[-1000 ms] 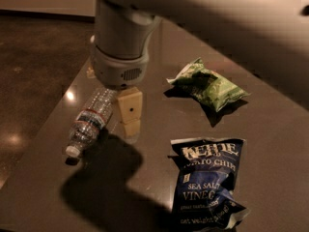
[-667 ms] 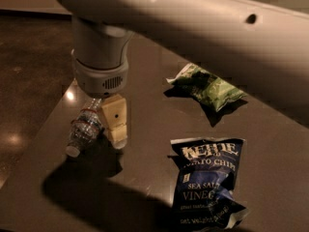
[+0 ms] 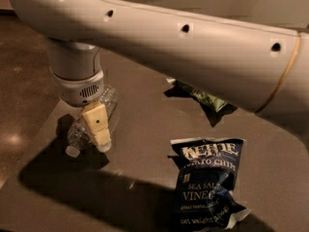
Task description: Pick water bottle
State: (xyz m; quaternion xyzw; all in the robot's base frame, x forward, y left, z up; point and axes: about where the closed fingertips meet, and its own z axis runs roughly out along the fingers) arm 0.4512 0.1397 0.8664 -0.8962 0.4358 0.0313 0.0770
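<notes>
The water bottle [image 3: 77,135], clear ribbed plastic with a white cap, lies on its side at the left of the table [image 3: 145,144], cap toward the front left. My gripper [image 3: 94,137] hangs from the pale wrist directly over the bottle's middle, low and against it. Its cream-coloured part covers the bottle's label and right side. The bottle's far end shows behind the wrist.
A blue Kettle chip bag [image 3: 207,182] lies at the front right. A green bag [image 3: 203,96] lies farther back, partly hidden by my arm [image 3: 183,47], which spans the top of the view. The table's left edge [image 3: 38,129] borders the dark floor.
My arm has swung left and down. The gripper has moved from beside the bottle's right side to over its middle. The bottle and bags lie where they were.
</notes>
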